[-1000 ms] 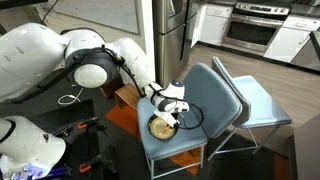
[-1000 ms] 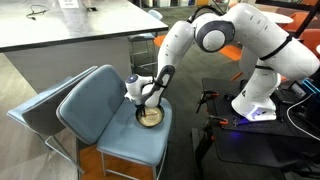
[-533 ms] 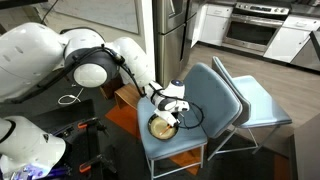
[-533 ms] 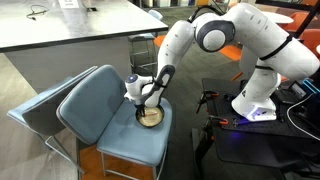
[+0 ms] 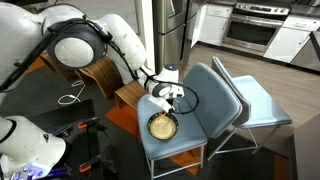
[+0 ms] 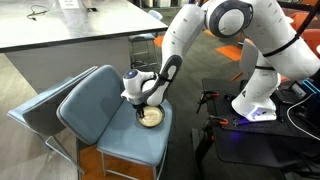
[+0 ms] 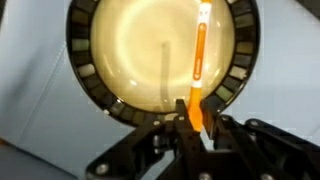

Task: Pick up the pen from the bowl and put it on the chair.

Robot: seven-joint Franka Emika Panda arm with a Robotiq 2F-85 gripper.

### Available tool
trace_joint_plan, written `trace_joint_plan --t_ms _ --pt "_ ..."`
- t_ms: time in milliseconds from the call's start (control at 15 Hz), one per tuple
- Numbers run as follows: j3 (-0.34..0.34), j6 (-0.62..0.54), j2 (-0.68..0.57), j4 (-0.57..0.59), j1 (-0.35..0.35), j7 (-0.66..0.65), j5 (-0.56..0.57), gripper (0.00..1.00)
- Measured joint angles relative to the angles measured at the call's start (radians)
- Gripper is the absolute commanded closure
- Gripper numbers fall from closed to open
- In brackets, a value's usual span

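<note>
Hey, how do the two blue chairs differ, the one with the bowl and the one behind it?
The slate-blue chair is darker; the paler chair is a lighter blue. The slate-blue chair has the bowl on its seat; no bowl shows on the paler chair. The slate-blue chair stands nearer the arm, the paler chair close behind its backrest. Both have curved padded backs and thin legs.

My two exterior cameras sit raised at mid range, looking down on the chair from roughly opposite sides; both share its seat, the bowl and my arm. My wrist camera looks straight down, very close, filling its view with the bowl.
</note>
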State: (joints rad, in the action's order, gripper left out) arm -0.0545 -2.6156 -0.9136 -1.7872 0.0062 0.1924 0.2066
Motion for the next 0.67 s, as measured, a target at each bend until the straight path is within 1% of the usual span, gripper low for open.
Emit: trace_joint_plan --t_ms 133,333,467,667 --pt "-0.035 0.001 0.038 -0.029 0.003 0.0 -0.013 0.95" --pt "-0.095 0.001 0.049 -0.024 0.004 0.0 -0.07 0.95" --pt "-0.108 0.002 0.041 -0.002 0.013 0.0 -0.094 0.95" --pt "-0.107 0.004 -0.001 0.066 0.023 0.0 -0.107 0.95"
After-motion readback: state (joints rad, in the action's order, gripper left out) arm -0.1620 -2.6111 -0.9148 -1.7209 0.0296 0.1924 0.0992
